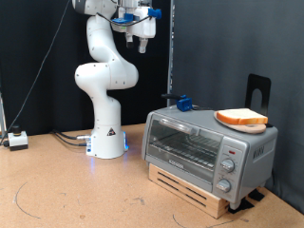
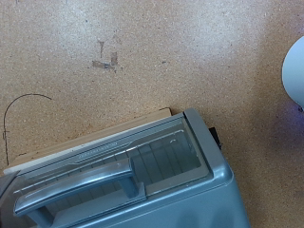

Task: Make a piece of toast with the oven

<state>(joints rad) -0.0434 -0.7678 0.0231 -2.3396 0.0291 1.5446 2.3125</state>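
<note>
The gripper (image 1: 142, 38) hangs high above the toaster oven (image 1: 204, 147), holding nothing (fingers fully open); the bread slice (image 1: 241, 118) rests on the oven's top; the glass door (image 2: 114, 171) is closed, presumably pending loading.

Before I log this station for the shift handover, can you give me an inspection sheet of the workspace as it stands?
Surface: cork-brown table, faint pen arcs on it.
Oven: door shut, sits on a wooden pallet; the wrist view looks down on its door and handle.
Piece of toast: lies on top of the oven, on a round board, not inside.
Clutter: small blue object on the oven's top, back edge.
Gripper: high in the air, well above the oven, holding nothing.
Cables: run from the robot base back to the black curtain.
Surroundings: black curtain backdrop.
</note>
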